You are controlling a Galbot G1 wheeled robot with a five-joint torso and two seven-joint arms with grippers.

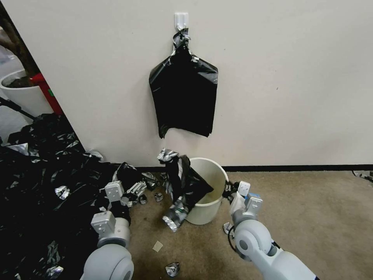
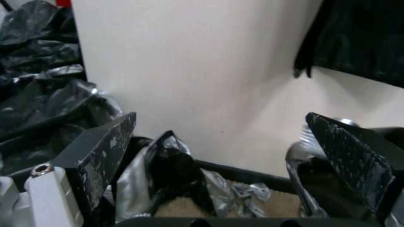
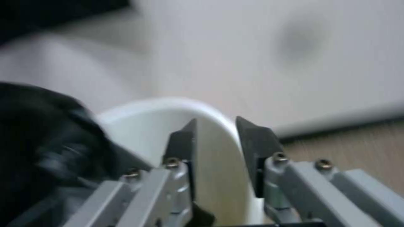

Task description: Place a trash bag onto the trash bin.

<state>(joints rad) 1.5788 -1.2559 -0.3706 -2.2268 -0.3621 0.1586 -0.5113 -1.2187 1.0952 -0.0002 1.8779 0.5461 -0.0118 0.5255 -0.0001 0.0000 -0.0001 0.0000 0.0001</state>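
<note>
The cream-white trash bin (image 1: pixel 218 169) stands on the carpet against the wall. A wrinkly black trash bag (image 1: pixel 187 183) with silvery patches drapes over its left rim, part inside and part hanging down outside. My right gripper (image 1: pixel 229 189) is at the bin's right rim. In the right wrist view its fingers (image 3: pixel 181 142) straddle the bin wall (image 3: pixel 143 123), slightly open, with the bag (image 3: pixel 46 142) dark on the far side. My left gripper (image 1: pixel 134 190) hovers low to the left of the bin. In the left wrist view the left gripper (image 2: pixel 221 118) is wide open and holds nothing.
A flat black sheaf (image 1: pixel 183 97) hangs from a wall hook above the bin. A broad black plastic heap (image 1: pixel 39 186) covers the floor on the left. A white planter (image 1: pixel 19 93) stands at the far left. Silver scraps (image 1: pixel 172 268) lie on the carpet.
</note>
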